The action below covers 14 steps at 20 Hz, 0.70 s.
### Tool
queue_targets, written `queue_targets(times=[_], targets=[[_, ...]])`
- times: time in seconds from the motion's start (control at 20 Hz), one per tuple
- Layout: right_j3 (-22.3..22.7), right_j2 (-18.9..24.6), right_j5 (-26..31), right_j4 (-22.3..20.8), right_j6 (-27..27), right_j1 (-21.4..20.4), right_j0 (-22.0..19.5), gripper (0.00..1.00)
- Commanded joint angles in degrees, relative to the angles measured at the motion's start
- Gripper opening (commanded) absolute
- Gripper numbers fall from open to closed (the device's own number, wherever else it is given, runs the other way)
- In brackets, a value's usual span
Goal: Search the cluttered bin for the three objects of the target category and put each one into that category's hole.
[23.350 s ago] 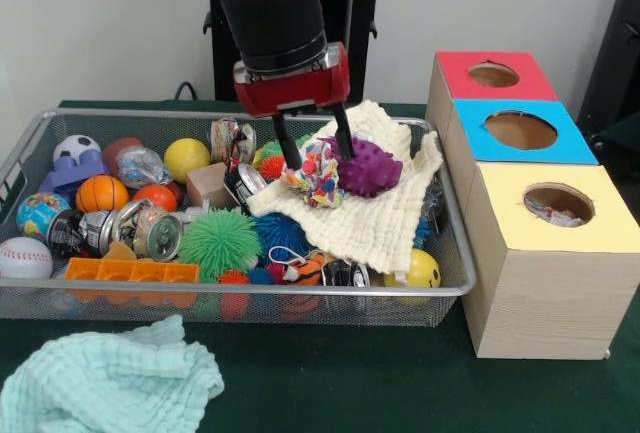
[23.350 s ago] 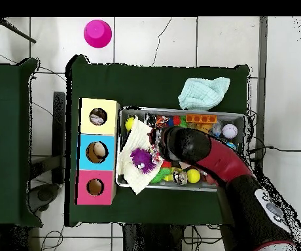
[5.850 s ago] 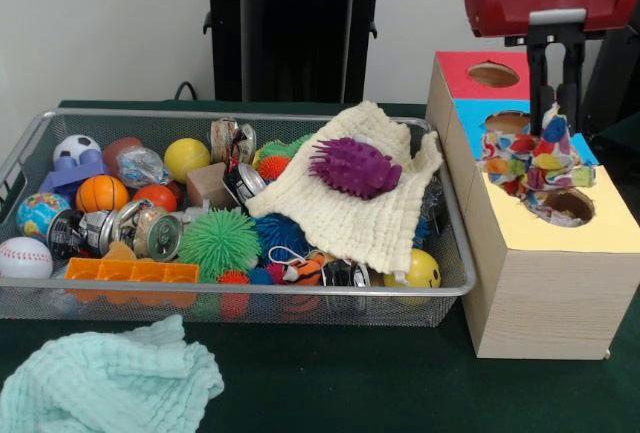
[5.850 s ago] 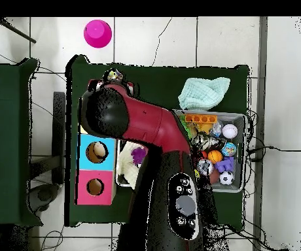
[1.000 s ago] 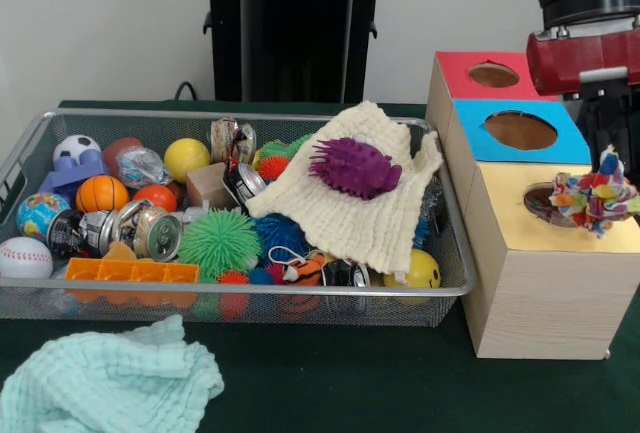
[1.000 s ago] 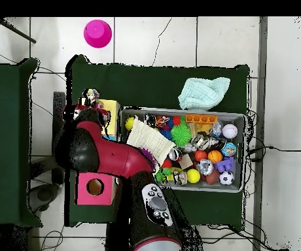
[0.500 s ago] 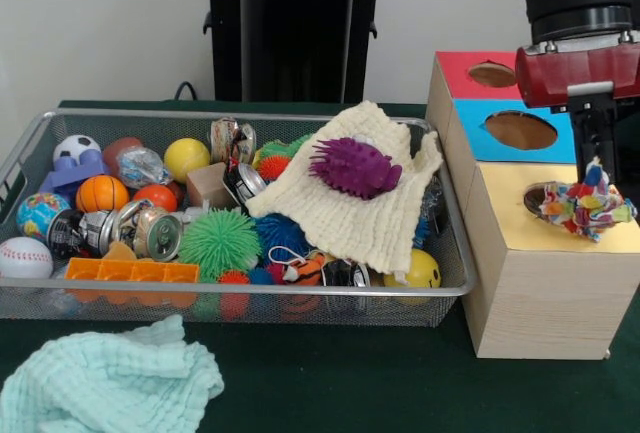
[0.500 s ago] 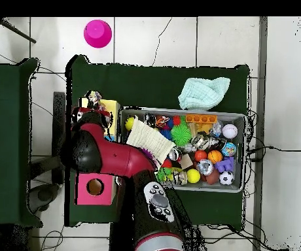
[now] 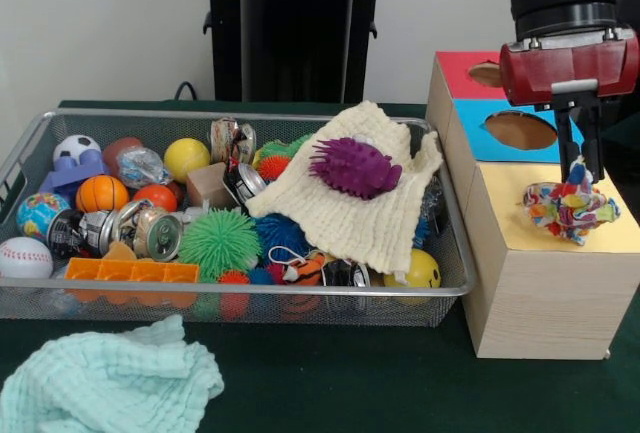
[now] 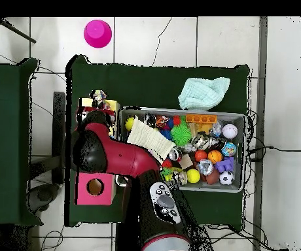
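My gripper [image 9: 581, 175] hangs over the yellow top [image 9: 610, 235] of the nearest wooden box. It is shut on a wrinkly wad of plastic film with multicoloured bits [image 9: 568, 209]. The wad hangs just above the yellow top, where it covers the round hole and hides it. In the overhead view the wad [image 10: 100, 99] shows at the tip of the arm, by the yellow box [image 10: 112, 106]. Another clear film wad [image 9: 141, 165] lies at the far left of the wire mesh bin [image 9: 250, 292], which also shows in the overhead view [image 10: 245, 153].
The bin holds balls, crushed cans [image 9: 158, 234], a green spiky ball [image 9: 219, 242] and a cream cloth [image 9: 352, 201] with a purple spiky ball [image 9: 354, 166] on it. The blue-topped box [image 9: 521, 131] and red-topped box [image 9: 493, 75] stand behind the yellow one. A mint cloth [image 9: 105, 381] lies in front of the bin.
The gripper has moved a little to the left with the wad, from the hole's right side to right over it.
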Motion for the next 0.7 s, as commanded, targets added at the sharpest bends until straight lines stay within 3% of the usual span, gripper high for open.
queue_targets(times=[0.05, 0.35, 0.7], targets=[[1.4, 1.8, 5.0, -3.0, 8.3, 0.4, -2.2, 0.00], [1.8, 1.5, 5.7, -3.3, 8.5, -0.3, -2.0, 0.00], [4.7, 1.1, 8.7, 0.1, 12.1, -1.6, -0.8, 0.00]])
